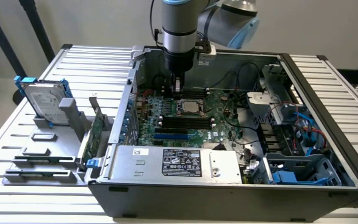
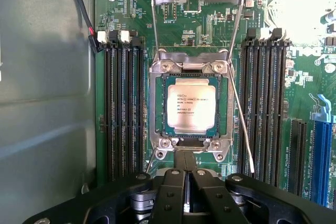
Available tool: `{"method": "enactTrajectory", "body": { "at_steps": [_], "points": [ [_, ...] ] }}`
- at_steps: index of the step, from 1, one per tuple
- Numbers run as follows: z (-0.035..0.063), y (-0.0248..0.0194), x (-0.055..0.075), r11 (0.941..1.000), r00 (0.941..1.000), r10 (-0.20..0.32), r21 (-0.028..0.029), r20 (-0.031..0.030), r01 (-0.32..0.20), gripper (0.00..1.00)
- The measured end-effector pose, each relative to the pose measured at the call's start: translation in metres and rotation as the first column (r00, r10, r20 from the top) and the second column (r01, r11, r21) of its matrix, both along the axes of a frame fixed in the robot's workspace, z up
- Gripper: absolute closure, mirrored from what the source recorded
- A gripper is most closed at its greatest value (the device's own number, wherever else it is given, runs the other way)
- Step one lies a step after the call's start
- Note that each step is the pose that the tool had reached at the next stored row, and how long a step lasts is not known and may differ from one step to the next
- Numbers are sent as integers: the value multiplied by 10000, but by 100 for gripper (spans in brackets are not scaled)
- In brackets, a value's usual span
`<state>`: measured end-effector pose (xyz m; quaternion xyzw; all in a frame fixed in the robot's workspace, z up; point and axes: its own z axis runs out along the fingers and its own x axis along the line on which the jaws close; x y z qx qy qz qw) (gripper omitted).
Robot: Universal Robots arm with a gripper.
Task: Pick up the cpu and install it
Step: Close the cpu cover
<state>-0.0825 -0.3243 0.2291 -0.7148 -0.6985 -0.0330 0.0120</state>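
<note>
Closed, empty pincer [image 2: 185,157] hangs from the upright arm [image 1: 179,32] beside the socketed cpu [image 2: 192,104].

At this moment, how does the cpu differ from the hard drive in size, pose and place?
Size: the cpu is a small square; the hard drive is much larger and oblong. Pose: the cpu lies flat in the motherboard socket; the hard drive stands on edge in a grey holder. Place: the cpu sits inside the case; the hard drive is outside it, toward the exterior view's left. Both show silvery metal faces.
</note>
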Motion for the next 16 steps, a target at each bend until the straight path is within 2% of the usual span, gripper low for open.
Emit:
{"method": "enactTrajectory", "body": {
  "at_steps": [5,7,12,16],
  "points": [
    [0,0,3,10000,10000,1,0,-1,-1,89],
    [4,-1,35,10000,10000,0,24,0,0,89],
    [38,-14,233,9999,10000,13,127,0,-13,89],
    [90,-27,412,9999,10000,17,166,-1,-17,89]
  ]
}}
